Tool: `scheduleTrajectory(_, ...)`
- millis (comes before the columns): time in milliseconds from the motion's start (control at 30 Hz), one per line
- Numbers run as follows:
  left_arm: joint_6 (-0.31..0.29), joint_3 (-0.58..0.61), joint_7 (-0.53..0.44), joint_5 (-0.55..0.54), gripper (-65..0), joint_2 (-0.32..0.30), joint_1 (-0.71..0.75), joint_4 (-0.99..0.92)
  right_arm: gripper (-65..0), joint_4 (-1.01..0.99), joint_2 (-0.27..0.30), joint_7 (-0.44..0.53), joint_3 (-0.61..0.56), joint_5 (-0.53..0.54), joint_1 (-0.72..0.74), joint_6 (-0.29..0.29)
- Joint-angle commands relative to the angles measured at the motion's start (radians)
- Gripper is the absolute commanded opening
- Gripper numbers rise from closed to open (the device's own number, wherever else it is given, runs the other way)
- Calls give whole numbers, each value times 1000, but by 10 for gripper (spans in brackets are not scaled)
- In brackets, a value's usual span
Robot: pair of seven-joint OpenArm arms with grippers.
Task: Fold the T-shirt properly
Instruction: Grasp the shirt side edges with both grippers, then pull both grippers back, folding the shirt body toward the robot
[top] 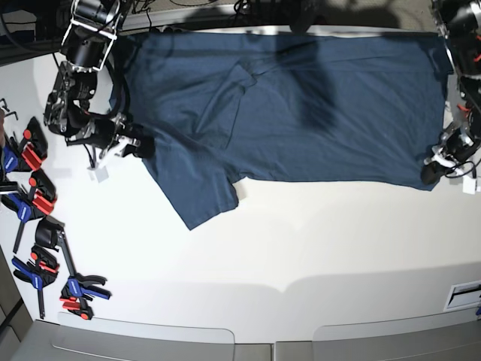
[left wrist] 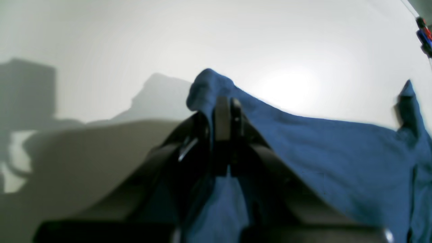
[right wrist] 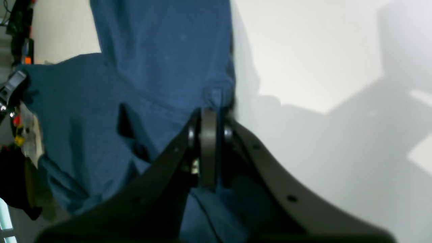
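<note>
The dark navy T-shirt (top: 301,113) lies spread across the far half of the white table (top: 301,241), with one sleeve pointing toward the front left. My left gripper (top: 431,173) sits at the shirt's near right corner. In the left wrist view its jaws (left wrist: 227,101) are shut on a raised fold of the blue cloth (left wrist: 337,152). My right gripper (top: 141,147) is at the shirt's left edge, beside the sleeve. The right wrist view shows it (right wrist: 211,116) shut on the cloth's edge (right wrist: 162,50).
Several red-blue-black clamps (top: 30,195) lie along the table's left edge, with more near the front left corner (top: 79,289). One clamp (left wrist: 424,33) shows at the top right of the left wrist view. Cables and equipment sit behind the table's far edge.
</note>
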Motion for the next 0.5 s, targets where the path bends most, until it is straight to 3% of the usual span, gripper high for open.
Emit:
scheduleTrajectory(0,-13,-5,-15,-23,-650,-21,1,51,-650,30,16,2,4,23,17,8)
scheduleTrajectory(233,-13,-8,-14,-23,-650,-21,163,275,-650,117,16,-148,4,206,16,8)
scheduleTrajectory(333,-13,-33,-14,-23,-650,-21,218,355,-650,179,16,-148,4,270,-8,8)
scheduleTrajectory(467,-13,-96,-10,-24,-650,-21,280,441,-650,285,16,-148,4,272,-78,8)
